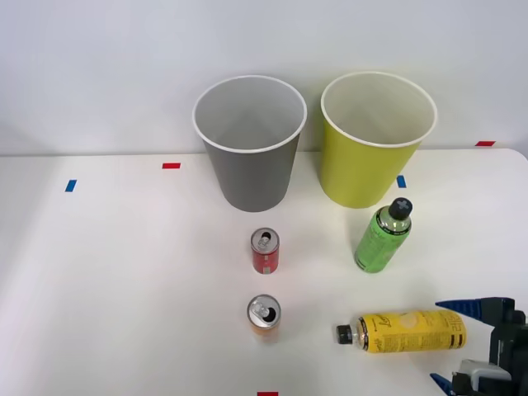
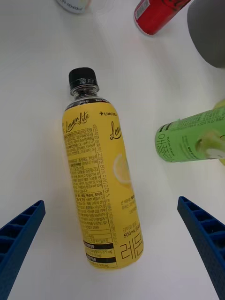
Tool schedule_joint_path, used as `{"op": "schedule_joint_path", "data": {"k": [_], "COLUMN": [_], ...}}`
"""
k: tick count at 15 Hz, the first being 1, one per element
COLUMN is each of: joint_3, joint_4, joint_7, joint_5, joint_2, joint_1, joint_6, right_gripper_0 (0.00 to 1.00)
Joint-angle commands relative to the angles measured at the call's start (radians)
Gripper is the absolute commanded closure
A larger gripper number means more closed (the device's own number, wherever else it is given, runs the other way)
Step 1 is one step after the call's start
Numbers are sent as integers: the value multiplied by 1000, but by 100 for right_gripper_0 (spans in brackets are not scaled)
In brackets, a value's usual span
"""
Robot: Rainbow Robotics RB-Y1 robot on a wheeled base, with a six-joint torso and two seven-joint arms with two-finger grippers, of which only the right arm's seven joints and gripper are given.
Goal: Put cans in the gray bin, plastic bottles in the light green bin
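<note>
Yellow bottle (image 1: 410, 331) lies on its side near the front right corner of the table (image 1: 124, 289), black cap toward the table's left, base toward the right gripper (image 1: 462, 346); wrist view has the bottle (image 2: 101, 187) between the two blue fingers (image 2: 18, 234), which stand wide apart, touching nothing. Green bottle (image 1: 383, 237) stands upright just behind it, in front of the light green bin (image 1: 371, 157); red can (image 1: 265, 251) and orange can (image 1: 264, 316) upright mid-table, one behind the other, in front of the gray bin (image 1: 250, 157); both bins at the back edge, apparently empty, though their floors are not fully seen.

Step in hand, by judgement: pick the yellow bottle. To do it well: keep the fingers straddling the body across its width; close on the mid-label, not the tapering neck; a round bottle may roll, so descend squarely; mind the green bottle (image 2: 192, 140) close alongside; lift well above the rim before carrying to the light green bin.
</note>
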Motion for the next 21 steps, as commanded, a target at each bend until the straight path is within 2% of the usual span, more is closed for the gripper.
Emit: {"op": "schedule_joint_path", "data": {"k": [1,3,7,10,13,16,19,21], "joint_3": [74,114,267,343,384,384,386,384], "joint_4": [-156,-156,-156,-156,-109,-59,4,52], "joint_7": [1,6,27,46,139,158,162,172], "joint_5": [-69,-147,-319,-446,-600,-713,-784,-785], "joint_2": [-2,22,96,139,174,210,269,338], "joint_1": [-117,-201,-468,-655,-819,-925,-996,-1023], "joint_6": [346,489,687,814,896,1000,1095,1170], "right_gripper_0": [2,2,2,2,2,2,2,2]}}
